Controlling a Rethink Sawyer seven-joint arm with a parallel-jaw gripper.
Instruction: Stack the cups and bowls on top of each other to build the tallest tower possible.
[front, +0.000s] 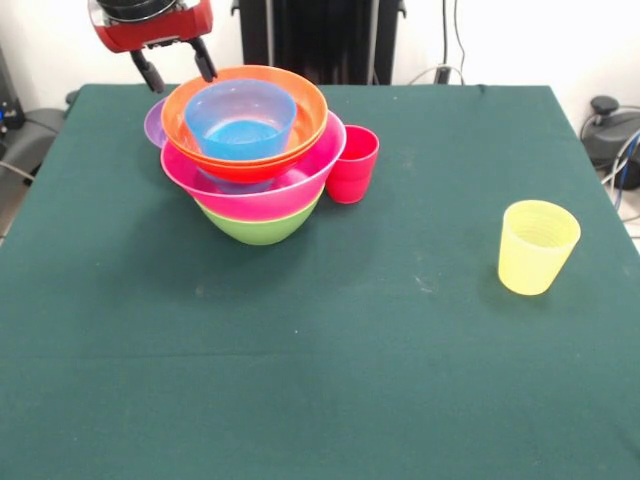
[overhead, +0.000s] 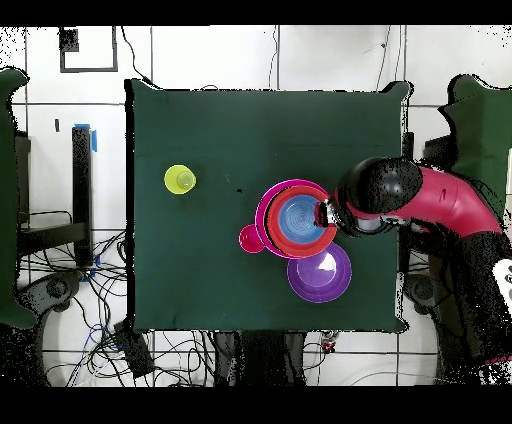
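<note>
End effector (front: 177, 68) spread apart, empty, just behind tower (front: 250, 150). Light, stiff, slippery yellow cup (front: 537, 246), well apart from tower; best gripped across rim.

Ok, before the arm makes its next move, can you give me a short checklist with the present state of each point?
1. Gripper open: ok, its fingers stand apart, holding nothing.
2. Tower upright: ok, green bowl at bottom, pink bowl, orange bowl, blue bowl on top.
3. Red cup free to grasp: not ok, it touches the pink bowl's side.
4. Yellow cup free to grasp: ok, upright, alone.
5. Purple bowl free: cannot tell, close beside the tower.
</note>
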